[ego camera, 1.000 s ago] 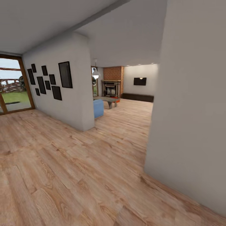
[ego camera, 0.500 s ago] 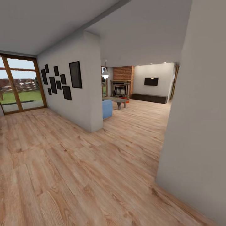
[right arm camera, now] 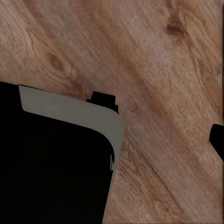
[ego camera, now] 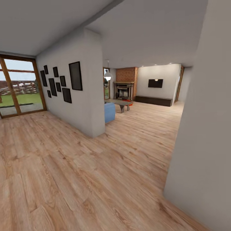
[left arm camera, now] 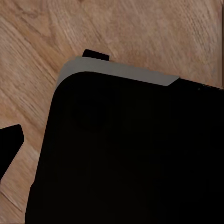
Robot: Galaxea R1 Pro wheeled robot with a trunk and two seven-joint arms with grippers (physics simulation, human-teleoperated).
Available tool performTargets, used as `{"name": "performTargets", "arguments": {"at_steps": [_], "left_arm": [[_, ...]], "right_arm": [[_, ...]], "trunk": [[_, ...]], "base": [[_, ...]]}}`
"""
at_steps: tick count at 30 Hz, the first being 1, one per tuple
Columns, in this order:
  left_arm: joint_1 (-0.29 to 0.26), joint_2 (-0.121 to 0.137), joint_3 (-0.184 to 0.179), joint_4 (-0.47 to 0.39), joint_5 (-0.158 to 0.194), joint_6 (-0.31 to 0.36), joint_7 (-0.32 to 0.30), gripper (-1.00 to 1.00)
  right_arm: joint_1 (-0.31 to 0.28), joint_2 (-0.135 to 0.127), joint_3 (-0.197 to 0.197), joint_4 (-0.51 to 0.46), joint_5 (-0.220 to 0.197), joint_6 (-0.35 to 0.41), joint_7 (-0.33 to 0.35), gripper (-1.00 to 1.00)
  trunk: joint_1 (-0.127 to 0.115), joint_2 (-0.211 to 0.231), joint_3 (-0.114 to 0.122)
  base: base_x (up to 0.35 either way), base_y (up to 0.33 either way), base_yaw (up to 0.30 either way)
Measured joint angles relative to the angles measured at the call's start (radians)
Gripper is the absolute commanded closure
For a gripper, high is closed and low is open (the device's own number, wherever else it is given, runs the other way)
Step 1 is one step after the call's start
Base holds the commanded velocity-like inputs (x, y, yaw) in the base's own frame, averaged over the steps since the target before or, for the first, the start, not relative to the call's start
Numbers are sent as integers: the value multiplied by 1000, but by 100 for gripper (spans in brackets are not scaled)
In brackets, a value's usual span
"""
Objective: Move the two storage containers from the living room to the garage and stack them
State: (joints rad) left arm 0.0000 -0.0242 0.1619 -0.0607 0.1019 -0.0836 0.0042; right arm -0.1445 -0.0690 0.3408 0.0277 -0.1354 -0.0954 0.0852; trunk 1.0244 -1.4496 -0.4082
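Head view looks down a wood-plank floor (ego camera: 80, 179) toward the living room (ego camera: 141, 96), brick fireplace (ego camera: 124, 88) and blue sofa (ego camera: 109, 112) ahead; whether either gripper's fingers are apart, I cannot tell.

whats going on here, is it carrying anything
Nothing is being carried in these views. The robot is on the wood-plank floor of a hallway, looking past a wall with black frames toward the living room with its brick fireplace. A small orange-red patch by the low table may be a container; too small to tell.
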Motion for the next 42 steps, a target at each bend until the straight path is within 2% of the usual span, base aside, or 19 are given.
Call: {"name": "performTargets", "arguments": {"at_steps": [32,42], "left_arm": [[0,1,0,0,0,3,0,-100],[0,1,0,0,0,0,0,-100]], "right_arm": [[0,1,1,0,-1,-1,-1,-100],[0,0,3,0,1,-2,-21,-100]], "trunk": [[0,0,0],[0,0,0]], "base": [[325,0,0],[325,0,0]]}}
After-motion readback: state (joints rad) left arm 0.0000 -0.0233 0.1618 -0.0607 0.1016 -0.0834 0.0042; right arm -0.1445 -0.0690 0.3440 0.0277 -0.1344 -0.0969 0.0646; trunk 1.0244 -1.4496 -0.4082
